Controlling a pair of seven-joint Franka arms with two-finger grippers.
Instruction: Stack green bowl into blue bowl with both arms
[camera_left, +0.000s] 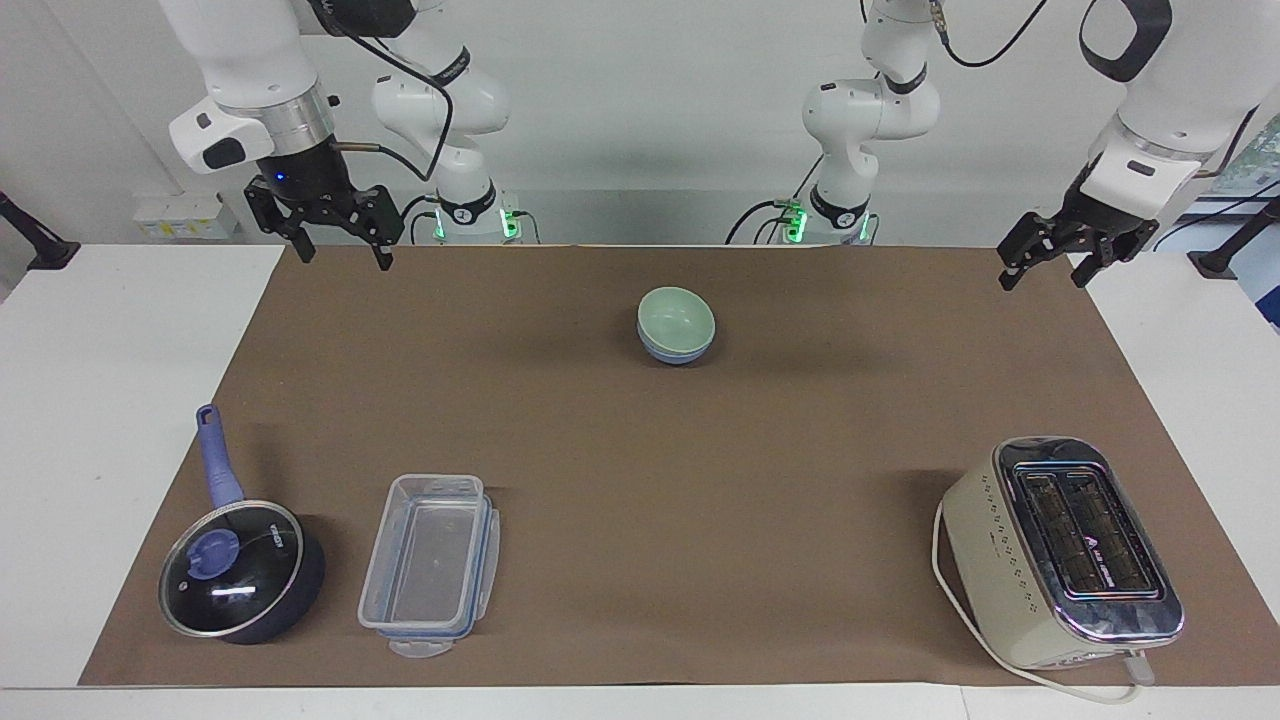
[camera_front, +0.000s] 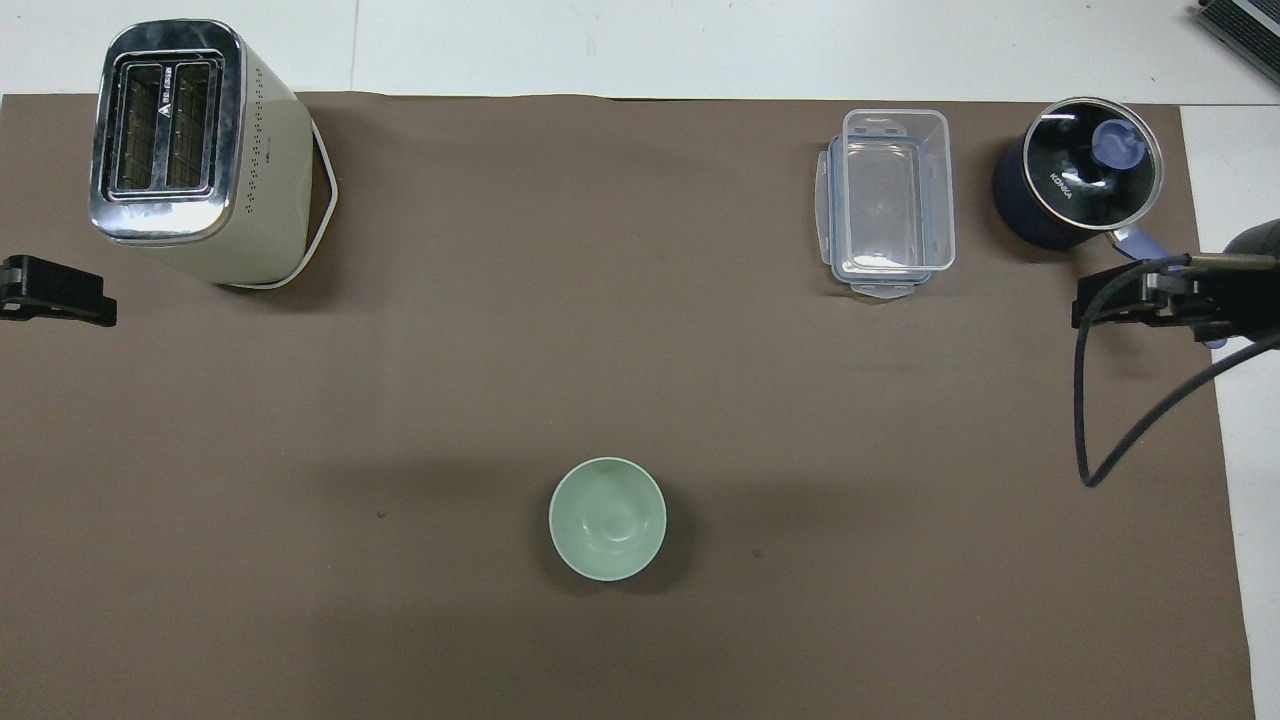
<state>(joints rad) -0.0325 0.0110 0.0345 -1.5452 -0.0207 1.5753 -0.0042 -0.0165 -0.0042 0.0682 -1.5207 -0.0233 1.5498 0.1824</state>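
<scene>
Hanging spread over the mat's right and left sides, your right gripper (camera_left: 338, 243) and left gripper (camera_left: 1046, 262) both grip nothing. You see the green bowl (camera_left: 677, 316) nested in the blue bowl (camera_left: 672, 352) mid-table, near the robots. Farther off, the saucepan (camera_front: 1078, 186) lid reads "KONKA"; the toaster (camera_front: 196, 150) logo is illegible.

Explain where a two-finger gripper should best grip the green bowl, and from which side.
Grip the rim of the green bowl from straight above, probably one finger inside and one outside. It sits upright, nested in the blue bowl, so its lower wall is covered and only its rim stands clear.
</scene>
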